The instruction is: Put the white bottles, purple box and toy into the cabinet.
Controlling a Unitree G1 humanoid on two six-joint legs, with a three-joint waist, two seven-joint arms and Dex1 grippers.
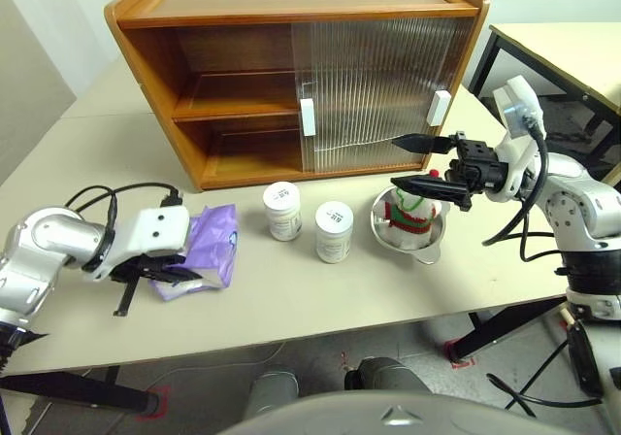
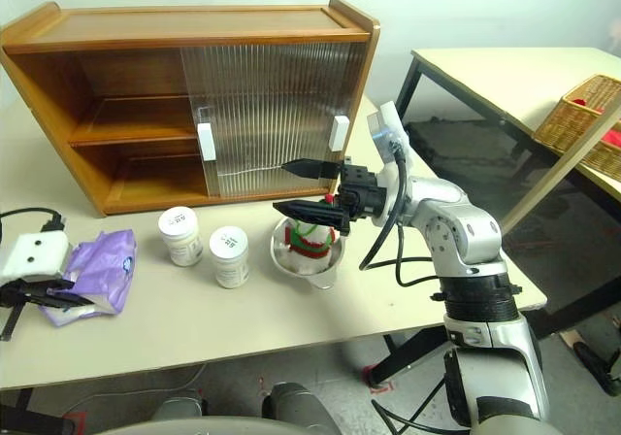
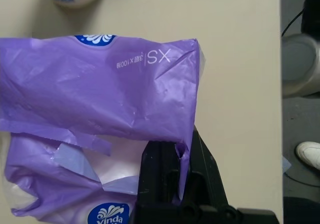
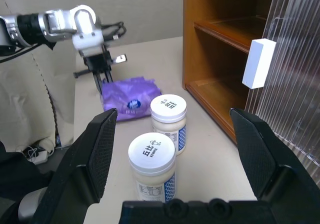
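Four items are all outside the cabinet, so none of the job looks done yet. Nearest, at the counter's (image 1: 466,270) front left, the left end effector (image 1: 160,275) is pinched shut on the near edge of the purple box (image 1: 209,246), a soft tissue pack lying flat, its long axis running from the counter's front edge back toward the cabinet. Just to its right stand the two white bottles (image 1: 283,211) (image 1: 334,231), upright, caps up, near each other but apart. Further right the toy (image 1: 412,217) sits upright in a steel bowl (image 1: 388,239), and the right end effector (image 1: 417,161) hovers just above it, level, its fingers spread wide with nothing between them, pointing toward the cabinet's open side. Behind everything the cabinet (image 1: 291,76) stands with both ribbed doors slid to the right, leaving the left shelves bare and open. All four pieces are left to place, I'd judge; the tissue pack seems to be first.
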